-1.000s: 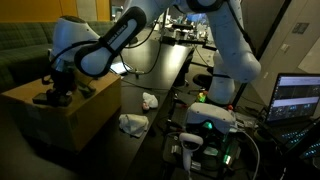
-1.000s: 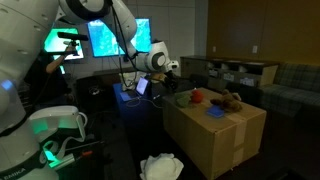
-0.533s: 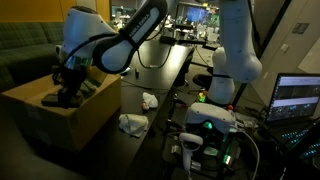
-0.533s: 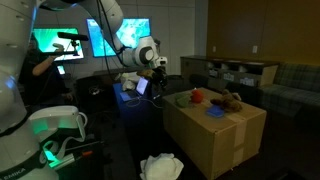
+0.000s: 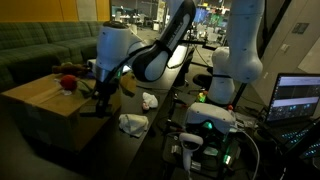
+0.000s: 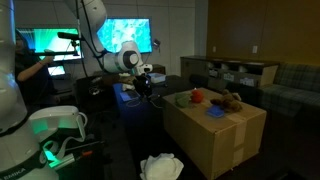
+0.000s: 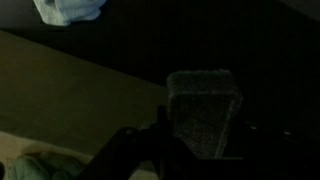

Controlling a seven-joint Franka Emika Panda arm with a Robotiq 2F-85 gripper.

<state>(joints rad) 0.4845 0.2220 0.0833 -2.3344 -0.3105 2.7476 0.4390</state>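
Item 1: gripper [image 5: 103,96], dark, on the white arm. It hangs just off the edge of the box, pointing down over the dark table top, as seen in both exterior views [image 6: 143,87]. Jaw position: about half open, apparently closed on a held object.

Item 2: box [image 5: 38,112], a brown cardboard carton, standing apart from the gripper.

Item 3: green item [image 6: 182,99], on the box top at the corner nearest the gripper, not touched.

Item 4: red toy [image 6: 198,97], just beside the green item.

Item 5: brown plush [image 6: 231,100], further along the box top.

Item 6: blue piece [image 6: 215,113], lying flat near the front edge of the box.

Item 7: white cloth [image 5: 133,123], crumpled on the table top below.
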